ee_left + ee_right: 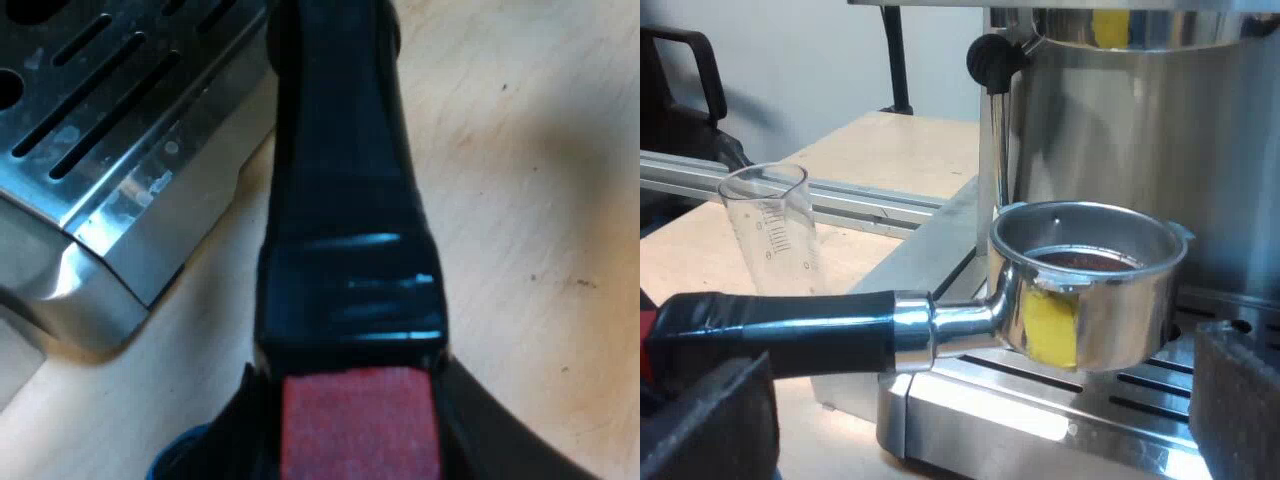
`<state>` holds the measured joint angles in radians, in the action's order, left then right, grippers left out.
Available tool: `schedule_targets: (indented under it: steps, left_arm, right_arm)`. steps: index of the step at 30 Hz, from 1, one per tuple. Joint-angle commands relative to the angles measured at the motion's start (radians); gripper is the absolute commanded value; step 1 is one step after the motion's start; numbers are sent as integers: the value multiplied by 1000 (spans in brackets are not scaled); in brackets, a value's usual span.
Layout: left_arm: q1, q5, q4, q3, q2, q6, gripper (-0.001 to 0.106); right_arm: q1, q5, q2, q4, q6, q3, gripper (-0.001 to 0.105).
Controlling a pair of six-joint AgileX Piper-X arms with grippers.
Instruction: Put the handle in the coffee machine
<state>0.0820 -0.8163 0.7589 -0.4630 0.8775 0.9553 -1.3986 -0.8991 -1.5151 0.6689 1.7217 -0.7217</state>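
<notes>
The metal holder (1085,290) hangs level just above the espresso machine's (1140,130) drip tray (1040,400), below the brew head, with dark coffee grounds in its basket. Its dark handle (780,325) points away from the machine. In the left wrist view the handle (340,200) runs up from its red end (360,420), and my left gripper (360,445) is shut on it near that end, beside the slotted drip tray (100,130). My right gripper (970,425) stands open facing the holder, one finger (700,420) under the handle, holding nothing.
A measuring glass (775,230) stands upright on the wooden table (520,200) beyond the handle. The steam wand's black knob (990,60) sits at the machine's side. An aluminium rail (840,195) crosses the table behind the glass.
</notes>
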Motion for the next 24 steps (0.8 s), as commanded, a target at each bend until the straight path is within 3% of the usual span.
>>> schedule_targets:
  steps: [1, 10, 12, 13, 14, 21, 24]
  left_arm:
    - [0, -61, -20, -13, 1, -14, 0]
    - [44, -58, -40, -56, 66, -21, 0]
    - [70, -58, -36, -73, 80, -55, 0]
    - [94, -58, -13, -102, 109, -109, 0]
    - [94, -58, 3, -116, 126, -126, 0]
    - [94, -65, 35, -168, 208, -168, 0]
    - [99, -84, 48, -214, 263, -222, 0]
  right_arm:
    - [4, 2, -17, 1, 3, -8, 84]
    - [2, -189, -118, 17, 1, -109, 84]
    - [2, -214, -127, 25, -15, -116, 84]
    - [2, -223, -145, 32, -76, -118, 84]
    - [2, -223, -159, 32, -87, -118, 84]
    - [2, -232, -228, 32, -87, -165, 84]
    - [2, -301, -269, 34, -87, -203, 84]
